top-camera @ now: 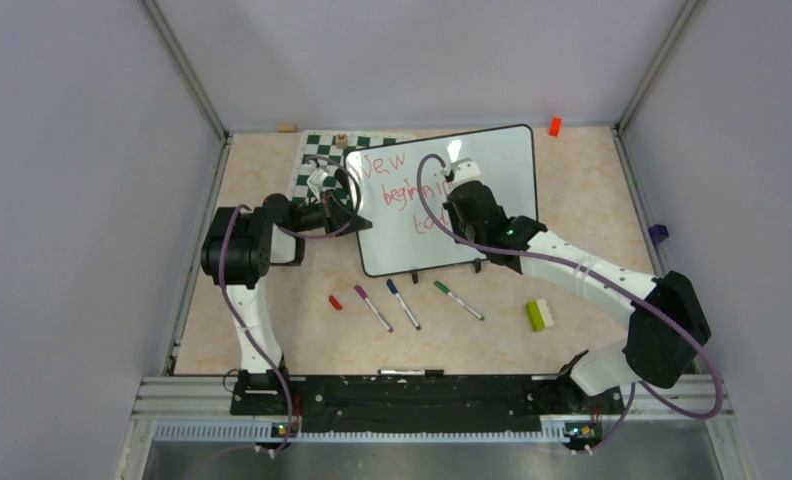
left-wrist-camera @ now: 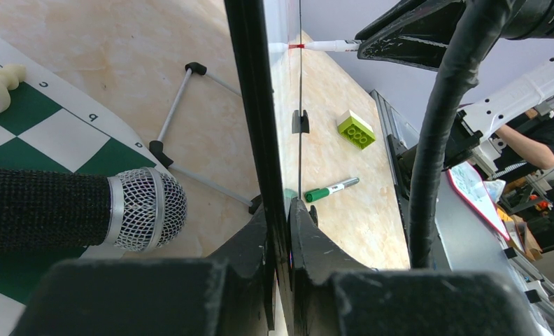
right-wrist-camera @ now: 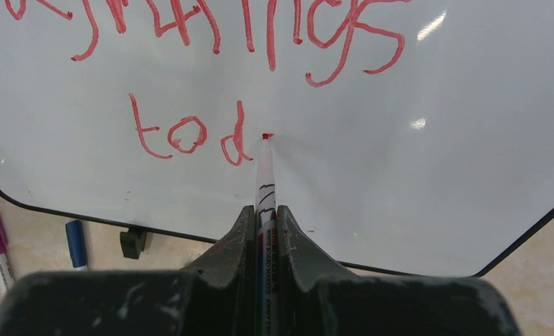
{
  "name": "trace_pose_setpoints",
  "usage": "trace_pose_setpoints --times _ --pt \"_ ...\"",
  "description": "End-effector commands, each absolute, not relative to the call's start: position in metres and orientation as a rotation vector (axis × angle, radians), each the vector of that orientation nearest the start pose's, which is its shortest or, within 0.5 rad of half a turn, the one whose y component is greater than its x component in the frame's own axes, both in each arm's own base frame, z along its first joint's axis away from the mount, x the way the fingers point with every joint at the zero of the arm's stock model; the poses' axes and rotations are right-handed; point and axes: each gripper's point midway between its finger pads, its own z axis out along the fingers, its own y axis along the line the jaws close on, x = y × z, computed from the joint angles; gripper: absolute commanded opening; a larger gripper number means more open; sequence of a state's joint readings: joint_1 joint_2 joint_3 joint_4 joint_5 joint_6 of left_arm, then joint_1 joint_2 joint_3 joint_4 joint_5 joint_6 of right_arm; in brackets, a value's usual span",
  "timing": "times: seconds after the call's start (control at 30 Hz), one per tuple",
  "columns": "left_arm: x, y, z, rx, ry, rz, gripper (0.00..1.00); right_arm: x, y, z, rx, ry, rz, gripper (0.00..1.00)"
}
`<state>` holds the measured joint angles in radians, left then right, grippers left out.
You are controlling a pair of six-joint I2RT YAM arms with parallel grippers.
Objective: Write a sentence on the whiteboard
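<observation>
Across the whole top view, a beige table [top-camera: 272, 330], walled in grey on three sides. At its centre the whiteboard [top-camera: 502, 175], standing on small black feet, slightly skewed in the frame. On its left half the sentence [top-camera: 400, 195] in red: "New" on top, a middle line partly hidden behind the right arm, and only "tod" on the third line. Behind the board's upper-left corner, a green-and-white chessboard mat [top-camera: 317, 158], partly covered by the left arm's wrist.

Below the board, in a loose row on the table: a red cap [top-camera: 335, 302], a purple marker [top-camera: 374, 308], a blue marker [top-camera: 404, 304] and a green marker [top-camera: 459, 300]. Further right, a lime brick [top-camera: 538, 315]. By the far wall at upper right, a small orange block [top-camera: 554, 126].

Left gripper [left-wrist-camera: 281, 241] closed on the whiteboard's left edge, one finger on each face of the black frame. Right gripper [right-wrist-camera: 264, 224] clamped around a red marker [right-wrist-camera: 264, 175], its tip touching the white surface just right of the "d".

To the right of that tip, bare white as far as the rounded corner. Beneath the third line, a narrow strip before the bottom frame. Between board and marker row, a band of bare table. Across the middle line of writing, the right arm's looping cable.
</observation>
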<state>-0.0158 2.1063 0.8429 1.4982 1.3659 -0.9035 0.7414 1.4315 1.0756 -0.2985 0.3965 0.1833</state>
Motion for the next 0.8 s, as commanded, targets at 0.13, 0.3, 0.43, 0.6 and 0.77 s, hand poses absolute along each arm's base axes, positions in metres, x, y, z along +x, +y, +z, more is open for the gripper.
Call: trace_pose_setpoints --times 0.13,0.3,0.43,0.6,0.77 --pt "0.359 -0.181 0.120 0.847 1.489 -1.436 0.00 0.336 0.229 0.170 -0.405 2.125 0.132 0.00" --pt "0.359 -0.181 0.121 0.848 1.488 -1.435 0.00 0.328 0.222 0.156 -0.418 2.160 0.107 0.00" --pt "0.358 -0.181 0.121 0.848 1.489 -1.436 0.00 0.329 0.216 0.159 -0.404 2.160 0.072 0.00" --pt "0.358 -0.181 0.121 0.849 1.488 -1.435 0.00 0.336 0.211 0.171 -0.382 2.134 0.021 0.00" --pt "0.359 -0.181 0.121 0.847 1.488 -1.434 0.00 0.343 0.209 0.179 -0.368 2.116 -0.010 0.00"
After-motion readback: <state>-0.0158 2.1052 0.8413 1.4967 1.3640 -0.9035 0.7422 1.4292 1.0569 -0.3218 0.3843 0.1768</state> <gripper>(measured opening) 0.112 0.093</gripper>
